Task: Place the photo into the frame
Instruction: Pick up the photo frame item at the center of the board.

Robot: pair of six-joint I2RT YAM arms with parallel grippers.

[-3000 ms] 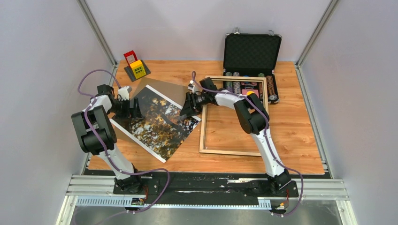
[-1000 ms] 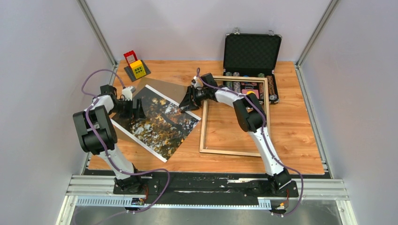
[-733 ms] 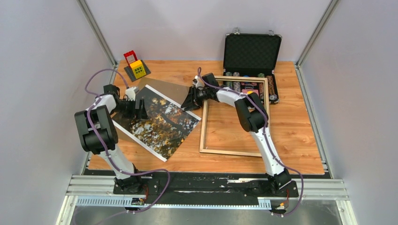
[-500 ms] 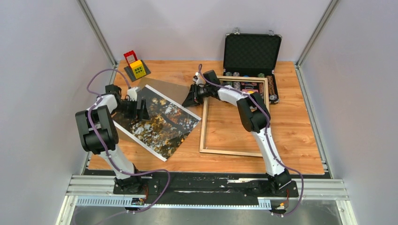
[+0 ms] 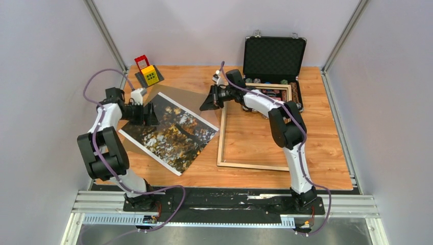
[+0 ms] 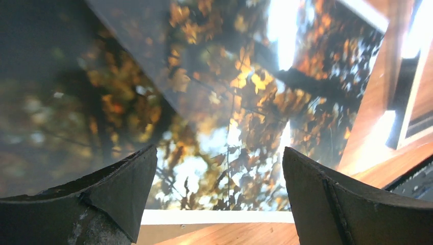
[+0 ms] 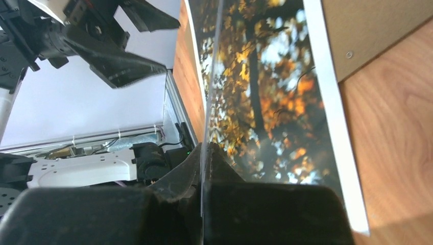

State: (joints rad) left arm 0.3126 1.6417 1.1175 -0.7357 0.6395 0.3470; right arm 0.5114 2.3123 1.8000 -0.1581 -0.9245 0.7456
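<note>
Overhead view looks down; both wrist views share the photo.

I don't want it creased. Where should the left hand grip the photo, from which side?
The white border strip nearest the open left hand, approached low from that edge: the photo lies flat, so probably only an edge offers a pinch, and the right hand holds a clear sheet above it.

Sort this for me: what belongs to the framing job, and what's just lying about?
Job: photo; frame; brown backing board; clear sheet pinched in the right gripper.
Lying about: open black chip case; red-and-yellow toy.
</note>
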